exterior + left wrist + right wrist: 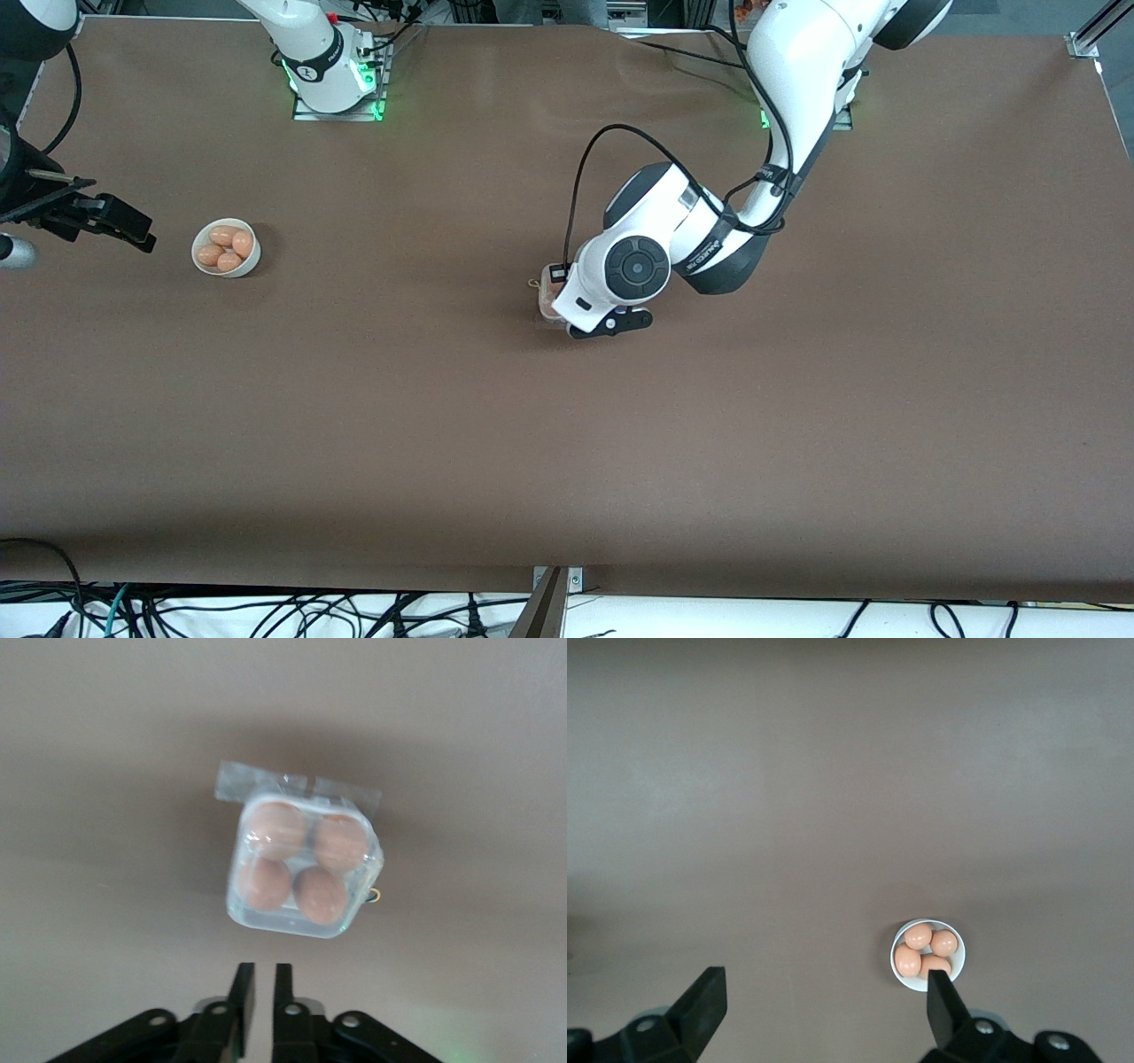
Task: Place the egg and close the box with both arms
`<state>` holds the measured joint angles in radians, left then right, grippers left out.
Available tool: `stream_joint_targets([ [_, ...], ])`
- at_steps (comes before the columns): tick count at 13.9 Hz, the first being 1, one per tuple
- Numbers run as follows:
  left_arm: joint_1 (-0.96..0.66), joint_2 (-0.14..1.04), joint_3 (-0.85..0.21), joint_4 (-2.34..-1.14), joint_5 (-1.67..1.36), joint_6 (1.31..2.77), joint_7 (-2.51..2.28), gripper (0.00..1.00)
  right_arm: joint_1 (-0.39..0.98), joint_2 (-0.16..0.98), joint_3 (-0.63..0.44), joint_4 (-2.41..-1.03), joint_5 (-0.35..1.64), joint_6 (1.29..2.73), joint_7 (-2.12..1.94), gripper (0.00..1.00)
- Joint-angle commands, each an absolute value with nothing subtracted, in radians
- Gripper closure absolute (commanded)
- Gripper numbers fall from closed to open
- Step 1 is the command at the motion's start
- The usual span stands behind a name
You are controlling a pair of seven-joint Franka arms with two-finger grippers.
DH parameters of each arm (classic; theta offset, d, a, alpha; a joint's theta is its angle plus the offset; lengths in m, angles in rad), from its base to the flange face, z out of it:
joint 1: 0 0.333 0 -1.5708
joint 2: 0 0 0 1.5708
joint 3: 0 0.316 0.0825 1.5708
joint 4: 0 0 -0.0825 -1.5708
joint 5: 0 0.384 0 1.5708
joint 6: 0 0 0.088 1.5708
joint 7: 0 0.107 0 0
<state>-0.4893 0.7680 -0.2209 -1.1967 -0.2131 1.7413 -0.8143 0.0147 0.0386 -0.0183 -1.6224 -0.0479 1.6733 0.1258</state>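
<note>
mid-table: box (pixel 304 870) lidded, four eggs inside.
left gripper (pixel 263 981) over it, fingers together; right gripper (pixel 819 997) spread, near bowl (pixel 226 248).

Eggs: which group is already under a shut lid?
The four in the box, under the left tool, sit beneath its closed clear lid; those in the white bowl lie uncovered.

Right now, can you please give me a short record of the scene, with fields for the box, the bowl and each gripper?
box: the clear box sits on the table, lid down over four eggs, one per cell
bowl: the white bowl, toward the right arm's end of the table, holds four eggs
left gripper: the left gripper is over the table beside the box, nearly shut, holding nothing
right gripper: the right gripper is open and empty, waiting near the bowl
</note>
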Motion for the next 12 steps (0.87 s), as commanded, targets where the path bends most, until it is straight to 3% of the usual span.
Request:
stream_joint_targets([
  [1,-0.428,0.707,-0.222,-1.19,-0.112,1.698,-0.789,0.58,0.008,0.031,-0.012,-1.626,-0.055,1.677,0.112,0.0],
  [3,-0.364,0.648,-0.221,-1.19,-0.08,1.675,-0.698,0.25,0.008,0.031,-0.012,-1.624,-0.055,1.677,0.112,0.0],
  [5,-0.28,0.586,-0.221,-1.19,-0.08,1.634,-0.62,0.09,0.008,0.031,-0.012,-1.624,-0.055,1.675,0.112,0.0],
  [8,-0.164,0.509,-0.222,-1.19,0.019,1.618,-0.581,0.01,0.008,0.031,-0.012,-1.624,-0.054,1.674,0.112,0.0],
  [12,-0.081,0.503,-0.215,-1.164,0.106,1.615,-0.563,0.0,0.008,0.031,-0.012,-1.624,-0.054,1.672,0.112,0.0],
])
